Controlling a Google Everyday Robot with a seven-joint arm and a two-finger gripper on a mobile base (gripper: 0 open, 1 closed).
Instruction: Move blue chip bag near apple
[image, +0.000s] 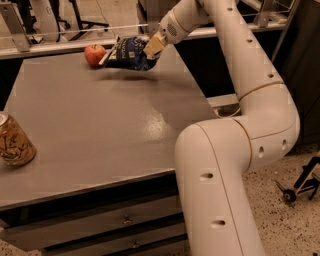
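Note:
The blue chip bag (127, 52) is a crinkled navy foil bag with white edges, at the far side of the grey table (100, 125). My gripper (151, 46) is shut on the bag's right end and holds it slightly above the tabletop, with a shadow beneath it. The apple (94, 54) is small, round and red, and sits on the table just left of the bag. The bag's left white edge nearly touches the apple.
A tan patterned drink can (14, 141) stands at the table's left front edge. My white arm reaches over the table's right side. Drawers run under the table's front. A rail and chair legs stand behind the table. A wheeled base sits on the floor at right.

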